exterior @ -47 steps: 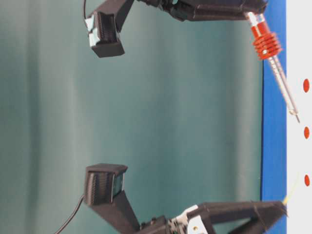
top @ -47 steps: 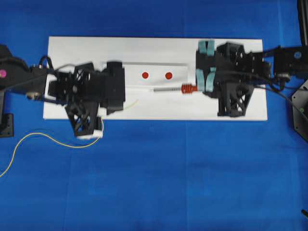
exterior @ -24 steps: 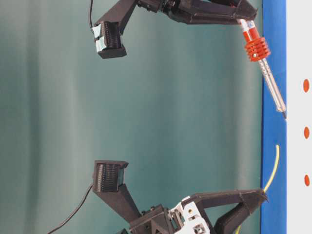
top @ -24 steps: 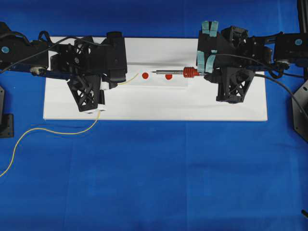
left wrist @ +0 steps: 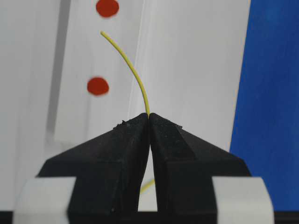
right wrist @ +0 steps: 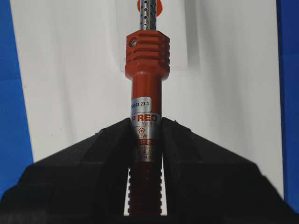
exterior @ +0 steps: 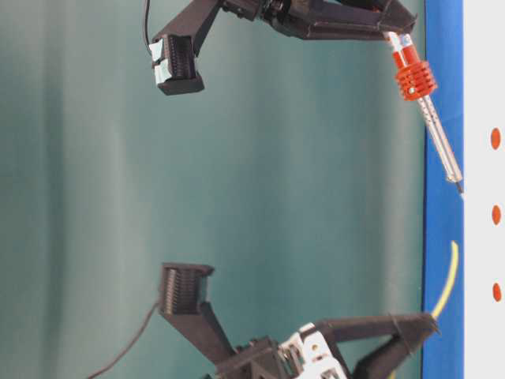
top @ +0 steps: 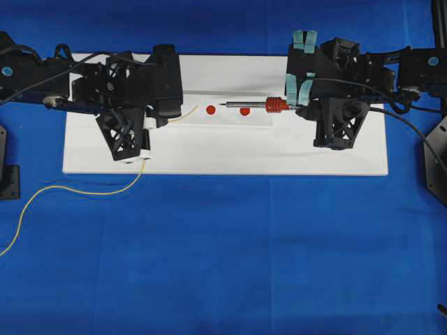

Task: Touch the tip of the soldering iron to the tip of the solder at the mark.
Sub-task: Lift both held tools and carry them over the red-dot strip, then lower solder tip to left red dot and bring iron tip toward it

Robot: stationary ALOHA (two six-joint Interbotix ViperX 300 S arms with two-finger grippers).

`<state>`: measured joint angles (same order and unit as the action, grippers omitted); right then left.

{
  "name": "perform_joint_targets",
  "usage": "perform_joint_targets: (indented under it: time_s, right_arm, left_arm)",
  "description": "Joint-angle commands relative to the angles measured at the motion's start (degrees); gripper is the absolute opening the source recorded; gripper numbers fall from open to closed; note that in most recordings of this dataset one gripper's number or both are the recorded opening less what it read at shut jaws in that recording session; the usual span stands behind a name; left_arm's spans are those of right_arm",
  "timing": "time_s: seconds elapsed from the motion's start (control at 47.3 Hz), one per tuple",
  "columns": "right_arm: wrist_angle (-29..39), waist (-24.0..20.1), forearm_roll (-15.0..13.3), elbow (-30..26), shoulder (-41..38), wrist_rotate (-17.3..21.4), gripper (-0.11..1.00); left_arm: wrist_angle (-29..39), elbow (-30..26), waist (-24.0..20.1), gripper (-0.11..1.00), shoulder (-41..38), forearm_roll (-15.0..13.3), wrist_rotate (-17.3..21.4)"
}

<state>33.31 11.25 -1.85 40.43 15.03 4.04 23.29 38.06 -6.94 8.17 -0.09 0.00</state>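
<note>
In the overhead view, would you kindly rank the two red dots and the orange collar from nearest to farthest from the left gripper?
From the left gripper:
1. Left red dot, just right of it.
2. Right red dot, under the iron's shaft.
3. Orange collar, by the right gripper.

a second back both arms sat lower over the white board [top: 223, 150]. the left pincer [top: 180, 115] has since swung up toward the board's far edge, and the free end of the solder [top: 183, 113] now points at the left red mark [top: 211, 109] instead of lying below it. the right pincer [top: 292, 106] rose too, carrying the soldering iron [top: 255, 105] so its shaft now crosses the right red mark [top: 244, 111]. over the last half second, almost nothing shifted.
</note>
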Motion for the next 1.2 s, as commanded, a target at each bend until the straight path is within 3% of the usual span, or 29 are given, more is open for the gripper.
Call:
perform_joint_targets:
  time_s: [0.0, 0.254, 1.183]
  right_arm:
    - [-0.62, 0.00, -0.09, -1.67, 1.05, 0.09, 0.06]
    - [-1.05, 0.00, 0.00, -1.67, 1.05, 0.09, 0.07]
    - [-1.41, -0.62, 0.09, -1.67, 0.88, 0.09, 0.07]
  left_arm:
    - [-0.18, 0.79, -0.09, 0.02, 2.20, 0.09, -0.35]
    - [-0.44, 4.57, -0.09, 0.02, 4.66, 0.09, -2.55]
    - [-4.92, 6.68, -1.41, 0.02, 1.41, 0.09, -2.55]
